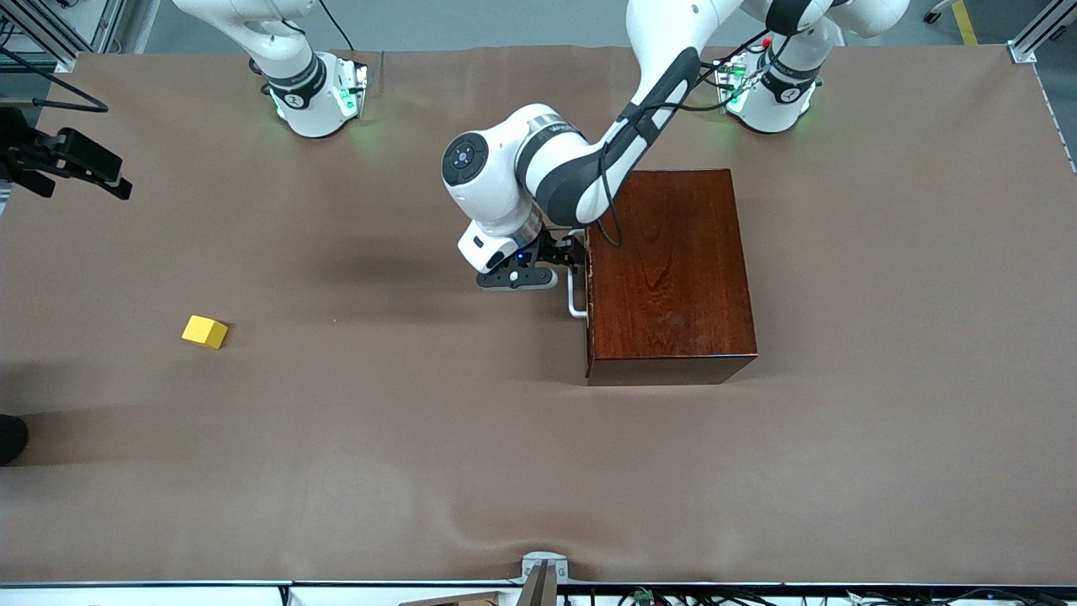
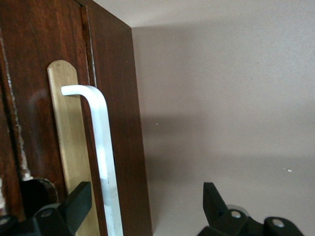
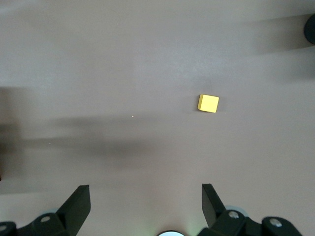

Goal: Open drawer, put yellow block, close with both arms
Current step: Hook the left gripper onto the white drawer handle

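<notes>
box [image 1: 669, 269]: glossy mahogany wood, rectangular, centre-right of front frame, on table [image 1: 883, 337] w/ matte brown cloth
drawer [image 2: 29, 98]: shut, dark reddish front, brass plate, white U-bar handle [image 1: 575, 299]
left hand [image 1: 565, 255]: at handle, fingers apart either side of bar, not clamped
right hand [image 3: 145, 204]: up in air at front frame's upper-left edge, wide open, empty
yellow block [image 1: 204, 332]: small plain cube, lower left of front frame, well apart from box
</notes>
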Motion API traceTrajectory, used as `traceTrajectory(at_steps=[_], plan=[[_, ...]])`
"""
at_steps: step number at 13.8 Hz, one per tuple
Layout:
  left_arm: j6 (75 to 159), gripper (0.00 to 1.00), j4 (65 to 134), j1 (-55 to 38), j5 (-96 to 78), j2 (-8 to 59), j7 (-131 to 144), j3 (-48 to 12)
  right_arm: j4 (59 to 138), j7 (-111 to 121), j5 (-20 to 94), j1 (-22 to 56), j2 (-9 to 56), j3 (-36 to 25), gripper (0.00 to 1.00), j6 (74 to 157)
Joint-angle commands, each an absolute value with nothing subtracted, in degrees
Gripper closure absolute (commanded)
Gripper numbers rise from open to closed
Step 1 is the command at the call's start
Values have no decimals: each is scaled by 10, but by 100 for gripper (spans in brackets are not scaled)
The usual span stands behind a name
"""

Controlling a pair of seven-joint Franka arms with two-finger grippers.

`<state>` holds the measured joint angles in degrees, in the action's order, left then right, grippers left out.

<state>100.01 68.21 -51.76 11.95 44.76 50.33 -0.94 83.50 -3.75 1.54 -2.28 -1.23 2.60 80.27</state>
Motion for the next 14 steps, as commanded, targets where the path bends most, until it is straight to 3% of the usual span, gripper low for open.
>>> traceTrajectory(at_steps=[1,14], plan=[[996,0,666,-524,134,458,494,-4,831,-37,25,-31,-13,31,0,800],[1047,0,663,-524,105,476,541,-6,831,-37,25,-31,-13,31,0,800]])
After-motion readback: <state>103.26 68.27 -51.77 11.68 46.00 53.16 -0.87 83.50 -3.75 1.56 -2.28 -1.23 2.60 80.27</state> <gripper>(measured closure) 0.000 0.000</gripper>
